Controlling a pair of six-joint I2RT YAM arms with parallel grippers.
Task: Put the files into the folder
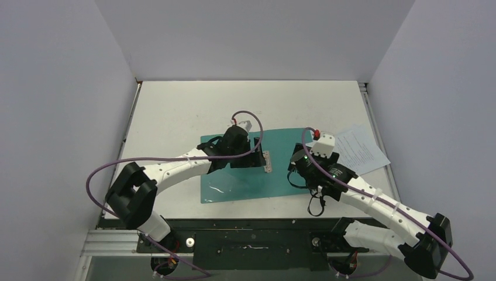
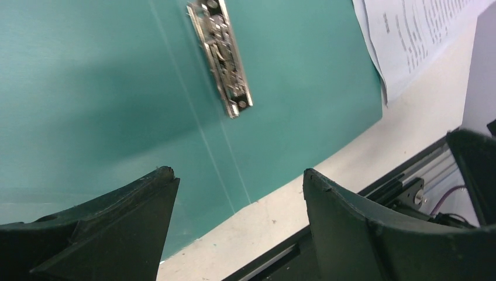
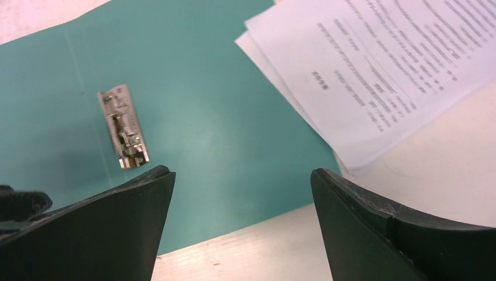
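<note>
The teal folder (image 1: pixel 234 188) lies open and flat in the middle of the white counter (image 1: pixel 175 111). Its silver fastener clip (image 1: pixel 268 161) sits beside the centre crease. Both arms reach over the folder and hide much of it in the top view. The left wrist covers its upper left part and the right wrist covers its right edge. A purple cable (image 1: pixel 117 165) loops off the left arm at the left of the frame. A black frame rail (image 1: pixel 251 234) runs along the counter's near edge at the bottom.

The files (image 1: pixel 361 149) are a small stack of printed white sheets lying at an angle at the right of the top view. In the right wrist view their left corner overlaps the folder's edge, and the rest lies on bare counter.

The left pincer (image 2: pixel 237 172) has its fingers apart and holds nothing. It is above the folder, with the clip at the upper centre of its view and the files in the far upper right corner. The right pincer (image 3: pixel 241 171) is also spread and holds nothing, over the folder's right half. The clip is at centre left of its view and the files at upper right, clear of both fingers.
</note>
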